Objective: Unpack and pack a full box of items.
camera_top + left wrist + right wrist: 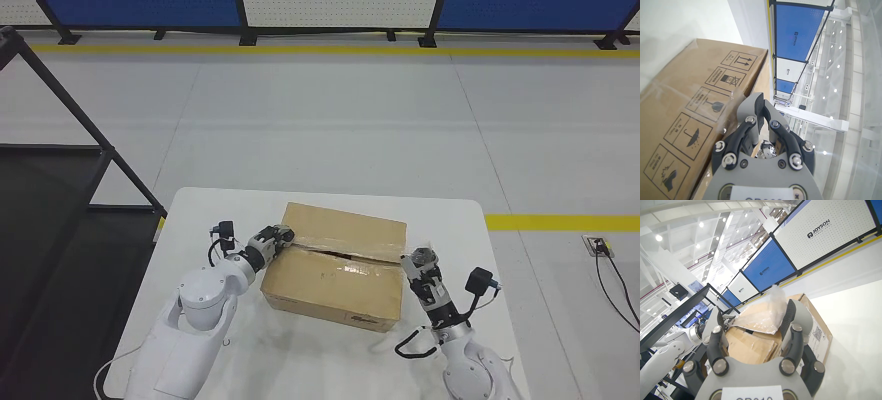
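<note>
Left gripper clenched, black pads pressed flat together, nothing visible between them. Hangs at the left end of the cardboard box, level with its top edge and just beside a wrinkled strip of clear tape folded over that edge. From the right wrist view, meets the far end of the loose tape sheet on the box top; cannot tell whether pinching it.

Right gripper spread wide. Straddles the opposite end of the box top, one finger to each side, with one ribbed pad just beside the crumpled, lifted tape.

Box near the middle of the white table, turned a little askew. Stands closed, yet with the top seam gaping and one taped flap raised slightly over the cardboard beneath. Bears handling symbols on the side facing the left wrist and a printed label on the end next to the right gripper.

Beyond the table: black metal frame to the left, yellow floor line to the right, blue and white partition panels across the far side of the floor.
</note>
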You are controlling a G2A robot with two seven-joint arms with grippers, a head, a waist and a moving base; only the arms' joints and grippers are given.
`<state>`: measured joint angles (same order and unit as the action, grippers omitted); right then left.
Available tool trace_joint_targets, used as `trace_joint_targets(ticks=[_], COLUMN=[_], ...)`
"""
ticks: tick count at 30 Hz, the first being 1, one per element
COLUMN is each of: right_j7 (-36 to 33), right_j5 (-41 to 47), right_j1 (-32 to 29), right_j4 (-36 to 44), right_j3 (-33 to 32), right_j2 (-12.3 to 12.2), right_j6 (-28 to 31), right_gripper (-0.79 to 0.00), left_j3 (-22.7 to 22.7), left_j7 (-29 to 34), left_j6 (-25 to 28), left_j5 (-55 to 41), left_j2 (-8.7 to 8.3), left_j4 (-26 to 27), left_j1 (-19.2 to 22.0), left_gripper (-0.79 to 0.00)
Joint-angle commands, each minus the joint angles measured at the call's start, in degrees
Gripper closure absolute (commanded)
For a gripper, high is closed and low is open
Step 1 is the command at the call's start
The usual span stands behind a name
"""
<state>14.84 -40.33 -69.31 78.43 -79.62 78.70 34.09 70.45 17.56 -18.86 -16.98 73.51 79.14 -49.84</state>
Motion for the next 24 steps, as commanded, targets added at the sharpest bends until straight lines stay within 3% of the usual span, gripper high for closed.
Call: trace_joint_targets(ticks=[1, 18, 24], right_j7=[0.1, 1.1, 4.1], right_j5=[0.0, -1.3, -2.2], right_j1=[-0.2, -1.3, -3.0], right_j4=[0.2, 1.4, 2.7], right_j3=[-0.2, -0.9, -3.4], right_j2=[0.0, -0.3, -0.6], right_j6=[-0.1, -1.2, -4.1], right_gripper=[-0.785, -0.785, -0.785], left_j3=[0.0, 0.1, 0.2], left_j7=[0.1, 0.2, 0.0], left_j6=[0.0, 0.0, 0.3], left_j5=[0.2, 0.7, 0.6], left_j2=[0.02, 0.21, 0.29], left_j4=[0.0, 0.3, 1.1], left_j1=[0.0, -0.5, -0.9], left_gripper=[0.000, 0.000, 0.000])
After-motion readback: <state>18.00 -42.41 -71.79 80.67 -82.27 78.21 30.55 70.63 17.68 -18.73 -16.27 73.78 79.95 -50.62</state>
